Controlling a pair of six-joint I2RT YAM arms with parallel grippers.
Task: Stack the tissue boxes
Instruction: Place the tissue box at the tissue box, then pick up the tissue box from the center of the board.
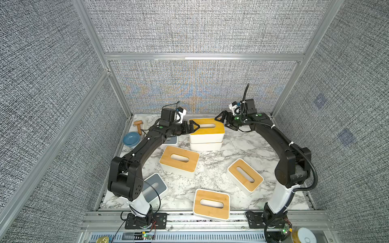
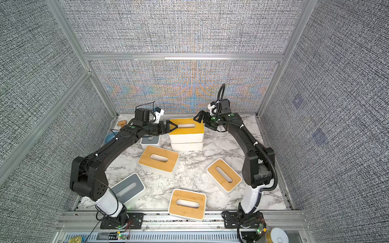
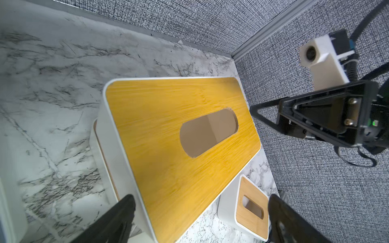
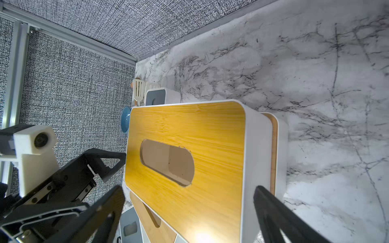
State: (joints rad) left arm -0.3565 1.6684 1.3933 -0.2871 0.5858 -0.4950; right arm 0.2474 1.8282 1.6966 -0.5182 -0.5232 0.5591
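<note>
A: Top views first. Your stack stands far centre on the counter (image 1: 242, 145): the top box (image 1: 207, 132) on the lower box (image 1: 206, 146). Your left pincer (image 1: 194, 127) sits at its left end and your right pincer (image 1: 224, 122) at its right end, both spread wide, grasping nothing.

B: Both top views agree. I'd call it two stacked, five to go. The centre box (image 2: 159, 160) lies just near of the stack. Then come the right box (image 2: 224, 175), the near box (image 2: 187, 204), the near grey box (image 2: 128, 187) and the far grey box (image 2: 150, 141) under your left arm.

A: In the left wrist view, your fingers (image 3: 122, 214) flank the top box's left end without pinching it. A strip of the lower box's lid shows along the left end.

B: The right wrist view shows such a strip at the right end too, and your fingers (image 4: 273, 210) wide there. The blue bowl (image 4: 125, 120) is far left, out of your way.

A: As I read it, the placing step is finished. Next, back both pincers straight off the ends without nudging the top box. Then bracket the centre box by its short ends and lift it level.
</note>
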